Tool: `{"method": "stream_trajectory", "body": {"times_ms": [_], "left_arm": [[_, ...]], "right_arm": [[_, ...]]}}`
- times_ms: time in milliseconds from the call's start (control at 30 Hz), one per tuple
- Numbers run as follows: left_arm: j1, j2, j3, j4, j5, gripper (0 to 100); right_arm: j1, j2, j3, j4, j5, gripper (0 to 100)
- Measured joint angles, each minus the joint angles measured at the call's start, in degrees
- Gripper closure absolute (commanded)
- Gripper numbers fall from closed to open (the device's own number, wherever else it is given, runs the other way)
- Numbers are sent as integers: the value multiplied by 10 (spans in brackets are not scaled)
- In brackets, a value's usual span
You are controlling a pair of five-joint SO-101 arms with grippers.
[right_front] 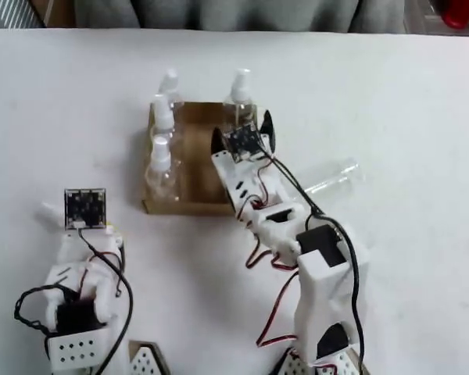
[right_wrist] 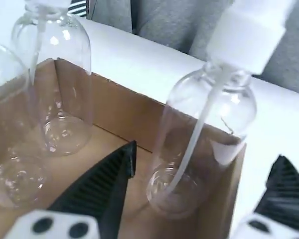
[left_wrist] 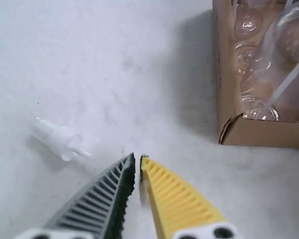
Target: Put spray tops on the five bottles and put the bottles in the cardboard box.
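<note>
Right gripper [right_front: 242, 134]: fingers spread wide over the cardboard box [right_front: 187, 205] at upper centre, holding nothing. Left gripper [left_wrist: 138, 158], lower left: fingers pressed together, empty, one loose spray top [left_wrist: 60, 139] just beside. Count: four capped bottles [right_front: 162, 160] upright in box; one uncapped bottle [right_front: 332, 180] lying on table [right_front: 391, 94], centre right

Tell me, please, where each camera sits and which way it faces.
High view: above the table, looking down on the left arm, right arm and cardboard box.
Left wrist view: on the left arm, facing the table; left gripper shut near a spray top.
Right wrist view: on the right arm, over the box; right gripper open, facing a bottle.
Both wrist views share the box.
</note>
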Motion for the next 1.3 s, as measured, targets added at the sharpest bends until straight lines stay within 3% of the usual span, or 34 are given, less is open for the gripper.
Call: {"method": "stream_trajectory", "body": {"times_ms": [600,1067,1300], "left_arm": [[0,0,0,0,0,980],[0,0,0,0,0,980],[0,0,0,0,0,980]], "right_arm": [[1,-9,43,-101,3,646],[1,-217,193,-101,3,647],[12,-459,257,80,3,647]]}}
